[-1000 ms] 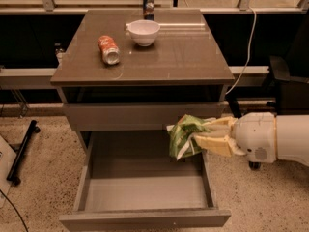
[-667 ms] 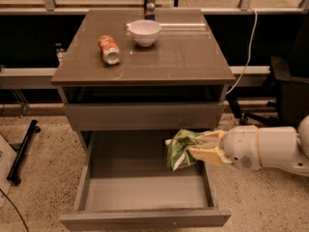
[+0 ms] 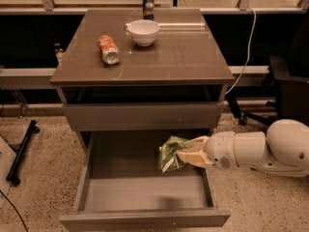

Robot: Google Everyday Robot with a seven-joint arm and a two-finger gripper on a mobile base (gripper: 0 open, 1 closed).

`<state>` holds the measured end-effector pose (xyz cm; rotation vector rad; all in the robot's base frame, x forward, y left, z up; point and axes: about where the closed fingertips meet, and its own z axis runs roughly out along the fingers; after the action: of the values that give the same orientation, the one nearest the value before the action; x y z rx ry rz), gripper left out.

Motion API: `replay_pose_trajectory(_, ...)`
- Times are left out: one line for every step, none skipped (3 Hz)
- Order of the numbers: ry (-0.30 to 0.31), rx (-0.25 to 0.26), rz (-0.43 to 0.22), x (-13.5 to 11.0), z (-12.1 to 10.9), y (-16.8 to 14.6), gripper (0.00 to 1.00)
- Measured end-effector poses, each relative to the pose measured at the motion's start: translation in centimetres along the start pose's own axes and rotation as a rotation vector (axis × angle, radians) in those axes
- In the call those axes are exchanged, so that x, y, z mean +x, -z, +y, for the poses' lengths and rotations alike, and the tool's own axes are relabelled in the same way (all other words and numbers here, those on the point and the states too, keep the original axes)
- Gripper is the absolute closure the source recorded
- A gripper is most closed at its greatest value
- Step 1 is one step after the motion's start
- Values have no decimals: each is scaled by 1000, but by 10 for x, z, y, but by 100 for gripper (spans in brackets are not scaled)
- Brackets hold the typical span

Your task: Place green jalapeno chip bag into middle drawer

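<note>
Camera view looks down from the front on a grey-brown bench (image 3: 183, 62) with drawers below its top. The middle drawer (image 3: 130, 195) is pulled out towards the viewer, showing tall side walls, a plain front and a bare flat floor. Above it, the shallower drawer (image 3: 140, 116) sits pushed in, its plain front below a dark gap under the bench top.

The tool (image 3: 182, 154) reaches in from the right on a thick white arm (image 3: 251, 151), which crosses over the drawer's right wall. Its pale beige fingers (image 3: 193, 151) are clamped on the green jalapeno chip bag (image 3: 169, 153), pinching its right side. The bag is crumpled and hangs roughly upright over the right rear part of the open drawer, just below the front of the shallower drawer and near the right wall. Whether its lower edge touches the drawer floor cannot be told.

On the bench top, an orange-red soda can (image 3: 108, 50) lies on its side at the left, and a white bowl (image 3: 143, 32) stands upright just behind and to the right of it, the two apart. A dark can (image 3: 148, 4) stands upright at the back edge, behind the bowl. A white cable (image 3: 247, 52) runs down past the bench's right side. A black stand leg (image 3: 21, 153) rests on the speckled floor (image 3: 43, 192) at the left, and dark furniture (image 3: 289, 91) stands at the right.
</note>
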<state>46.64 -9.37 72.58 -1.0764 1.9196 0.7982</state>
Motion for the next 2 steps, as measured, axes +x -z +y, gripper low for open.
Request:
replay_pose_trajectory(-19,-25,-4,11,-1,-33,100)
replay_pose_trajectory(-72,-42,33,38,-10,-76,100)
